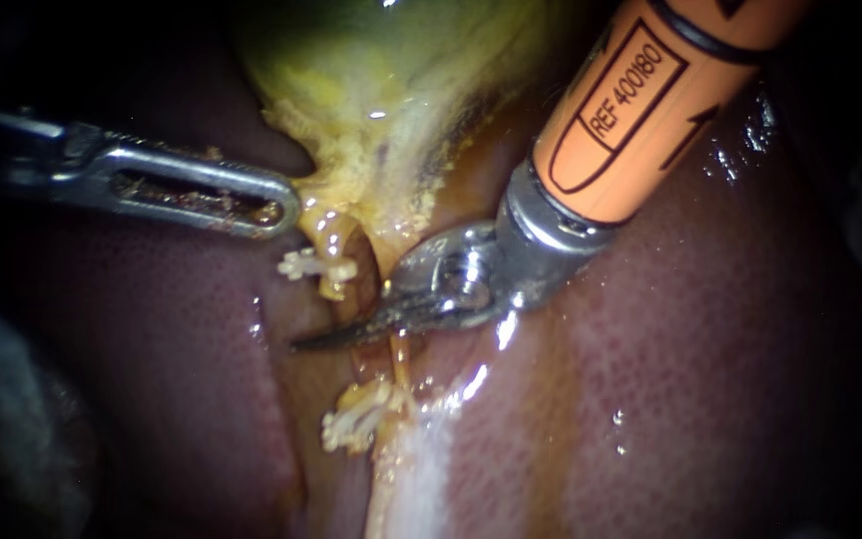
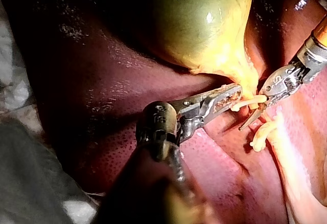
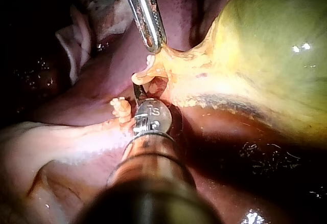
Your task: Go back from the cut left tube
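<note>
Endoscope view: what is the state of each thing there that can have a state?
Left instrument: jaws shut on the gallbladder.
Right instrument: blades shut, holding nothing.
Tube: cut through, ends apart.
Upper clip: shut on the upper end.
Lower clip: shut on the lower end.

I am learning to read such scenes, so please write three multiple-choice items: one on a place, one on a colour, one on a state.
1. The left instrument has its tip at: A the yellow edge of the gallbladder; B a needle; C a thread.
2. The shaft of the right instrument is: A blue; B orange; C green.
3. The clipped tube is: A whole; B cut apart; C knotted.
A, the tip meets yellow tissue; B, an orange sleeve shows; B, two stumps lie apart.
</note>
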Controlling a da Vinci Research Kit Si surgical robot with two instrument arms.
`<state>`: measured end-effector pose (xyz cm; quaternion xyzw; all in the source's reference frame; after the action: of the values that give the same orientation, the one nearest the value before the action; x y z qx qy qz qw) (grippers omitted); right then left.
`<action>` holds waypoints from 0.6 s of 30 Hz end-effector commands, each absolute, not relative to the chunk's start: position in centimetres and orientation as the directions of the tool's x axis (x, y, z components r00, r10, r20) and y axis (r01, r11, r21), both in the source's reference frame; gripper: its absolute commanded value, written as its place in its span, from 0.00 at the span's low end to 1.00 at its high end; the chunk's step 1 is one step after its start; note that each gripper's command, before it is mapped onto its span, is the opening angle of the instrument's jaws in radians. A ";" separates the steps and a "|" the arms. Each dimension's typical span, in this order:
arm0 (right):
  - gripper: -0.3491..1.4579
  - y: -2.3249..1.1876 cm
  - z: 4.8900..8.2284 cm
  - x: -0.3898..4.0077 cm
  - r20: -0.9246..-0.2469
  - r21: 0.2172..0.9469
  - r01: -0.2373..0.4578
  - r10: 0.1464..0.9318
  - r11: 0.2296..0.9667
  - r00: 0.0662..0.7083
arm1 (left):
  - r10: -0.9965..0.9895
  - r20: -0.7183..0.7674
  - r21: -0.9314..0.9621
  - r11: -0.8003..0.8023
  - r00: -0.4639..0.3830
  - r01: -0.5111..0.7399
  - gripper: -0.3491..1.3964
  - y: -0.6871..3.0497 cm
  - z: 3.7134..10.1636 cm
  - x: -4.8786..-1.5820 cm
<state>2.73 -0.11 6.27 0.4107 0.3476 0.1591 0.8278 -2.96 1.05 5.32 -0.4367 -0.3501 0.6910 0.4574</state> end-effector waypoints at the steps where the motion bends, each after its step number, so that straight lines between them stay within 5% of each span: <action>1: 0.00 -0.11 6.27 2.72 -0.450 0.792 0.025 0.554 0.610 0.700 | 0.938 -0.284 -0.883 -0.337 -0.200 -0.326 0.00 1.05 5.33 -2.96; 4: 0.07 -0.11 6.27 2.73 -0.456 0.793 0.028 0.563 0.608 0.689 | 0.938 -0.284 -0.883 -0.337 -0.201 -0.326 0.00 1.05 5.34 -2.96; 9: 0.68 -0.12 6.25 2.75 -0.502 0.754 0.019 0.557 0.657 0.662 | 0.938 -0.284 -0.883 -0.337 -0.201 -0.325 0.00 1.06 5.34 -2.95; 11: 0.83 -0.12 6.25 2.78 -0.529 0.724 -0.003 0.558 0.689 0.639 | 0.937 -0.284 -0.883 -0.337 -0.201 -0.325 0.00 1.06 5.35 -2.94; 18: 0.90 -0.12 6.24 2.81 -0.537 0.715 -0.008 0.557 0.699 0.633 | 0.937 -0.285 -0.883 -0.338 -0.200 -0.327 0.00 1.07 5.36 -2.92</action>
<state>2.81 -0.13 6.25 0.3490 0.3933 0.1696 0.8335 -2.92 1.07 5.36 -0.4368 -0.3499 0.6917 0.4564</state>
